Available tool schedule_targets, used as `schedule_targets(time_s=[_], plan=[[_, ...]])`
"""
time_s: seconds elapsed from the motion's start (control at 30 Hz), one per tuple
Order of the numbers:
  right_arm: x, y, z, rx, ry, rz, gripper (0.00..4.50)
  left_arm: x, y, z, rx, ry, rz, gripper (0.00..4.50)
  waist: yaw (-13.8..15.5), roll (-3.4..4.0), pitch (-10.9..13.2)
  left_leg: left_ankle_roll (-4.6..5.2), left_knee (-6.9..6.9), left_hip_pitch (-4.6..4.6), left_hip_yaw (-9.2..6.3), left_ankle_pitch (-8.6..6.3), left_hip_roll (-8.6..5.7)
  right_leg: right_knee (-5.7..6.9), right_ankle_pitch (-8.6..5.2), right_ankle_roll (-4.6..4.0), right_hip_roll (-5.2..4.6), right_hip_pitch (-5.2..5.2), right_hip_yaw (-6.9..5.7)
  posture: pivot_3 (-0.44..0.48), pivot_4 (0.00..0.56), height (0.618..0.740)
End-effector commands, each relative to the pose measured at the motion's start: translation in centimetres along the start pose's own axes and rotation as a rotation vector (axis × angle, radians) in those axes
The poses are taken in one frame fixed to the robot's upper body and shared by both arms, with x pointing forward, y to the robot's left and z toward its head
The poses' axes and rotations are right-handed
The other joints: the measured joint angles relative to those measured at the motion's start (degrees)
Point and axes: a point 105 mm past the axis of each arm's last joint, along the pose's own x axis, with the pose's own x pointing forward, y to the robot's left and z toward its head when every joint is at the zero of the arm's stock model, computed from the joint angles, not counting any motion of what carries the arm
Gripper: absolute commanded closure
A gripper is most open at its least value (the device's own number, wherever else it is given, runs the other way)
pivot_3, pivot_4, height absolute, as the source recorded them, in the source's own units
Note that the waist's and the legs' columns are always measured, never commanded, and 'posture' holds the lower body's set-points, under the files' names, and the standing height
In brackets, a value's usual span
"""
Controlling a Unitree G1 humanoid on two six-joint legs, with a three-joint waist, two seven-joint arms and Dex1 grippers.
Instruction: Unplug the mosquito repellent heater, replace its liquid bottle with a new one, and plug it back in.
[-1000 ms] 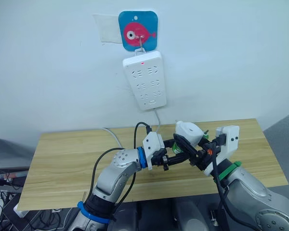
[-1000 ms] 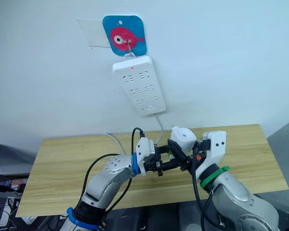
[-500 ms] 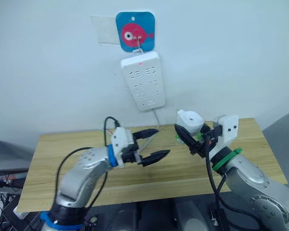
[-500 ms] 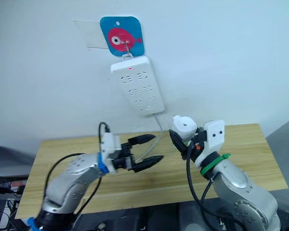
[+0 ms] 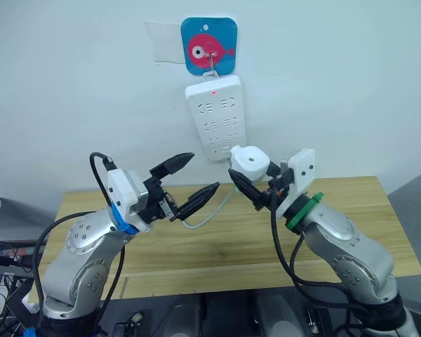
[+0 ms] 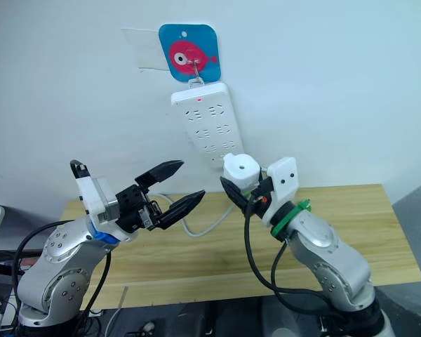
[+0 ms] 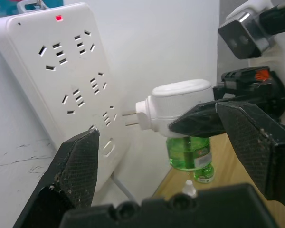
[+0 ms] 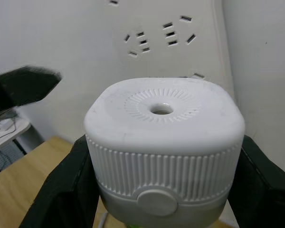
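Note:
My right gripper [image 5: 253, 173] is shut on the white mosquito repellent heater [image 5: 249, 162], held in the air just in front of the lower end of the white power strip [image 5: 216, 119]. In the left wrist view its two prongs [image 7: 129, 118] point at the strip's lowest sockets with a small gap. A green bottle [image 7: 184, 152] is fitted under the heater. A second green bottle [image 7: 205, 173] stands on the table behind it; which one is the new one I cannot tell. My left gripper [image 5: 205, 171] hangs open to the left of the heater, holding nothing.
The strip hangs from a hook on a blue fish sticker [image 5: 209, 45], and its grey cable [image 5: 209, 213] loops down onto the wooden table [image 5: 351, 210]. A small white cap [image 7: 189, 189] lies on the table near the second bottle.
The left gripper let go under the heater, pulled back to the left and rose, open. The right arm lifted the heater from above the table up to the strip's lower end.

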Motion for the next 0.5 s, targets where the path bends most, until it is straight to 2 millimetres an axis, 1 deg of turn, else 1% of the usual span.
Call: schedule_targets(time_s=[0.03, 0.27, 0.33, 0.43, 0.5], plan=[[0.5, 0.4, 1.3, -0.041, -0.08, 0.004, 1.45, -0.6, 0.1, 1.1, 0.044, -0.025, 0.015, 0.0, 0.06, 0.0, 0.0, 0.0, 0.0, 0.0, -0.01, 0.0, 0.0, 0.0, 0.0, 0.0, 0.0, 0.0, 0.0, -0.039, 0.246, 0.74], [1.1, 0.3, 1.2, -0.049, -0.099, -0.019, 1.45, -1.3, 1.5, 0.2, 0.004, 0.003, 0.081, 0.0, 0.21, 0.0, 0.0, 0.0, 0.01, 0.0, -0.02, 0.0, -0.01, 0.0, 0.0, 0.0, -0.02, 0.0, 0.01, -0.024, 0.241, 0.74], [1.1, 0.3, 1.5, -0.041, -0.113, -0.021, 1.45, -1.3, 2.5, -0.3, -0.015, 0.016, 0.096, 0.0, 0.27, 0.0, 0.0, -0.01, 0.01, 0.01, -0.01, 0.0, -0.02, 0.0, 0.0, 0.0, -0.02, 0.0, 0.0, -0.026, 0.237, 0.74], [0.0, 0.7, 1.6, -0.033, -0.113, 0.008, 1.45, -1.0, 4.3, -0.9, -0.017, 0.05, 0.07, 0.0, 0.52, 0.0, -0.01, -0.01, 0.02, 0.01, -0.02, 0.01, -0.02, 0.05, 0.0, 0.0, -0.01, 0.0, -0.04, -0.034, 0.233, 0.74], [-0.7, 0.8, 1.5, -0.037, -0.099, 0.022, 1.45, -0.8, 4.8, -1.4, -0.015, 0.07, 0.045, 0.0, 0.82, -0.01, -0.02, -0.01, 0.0, 0.01, -0.02, 0.01, -0.04, 0.04, 0.0, 0.0, 0.0, -0.01, -0.05, -0.034, 0.231, 0.74]])
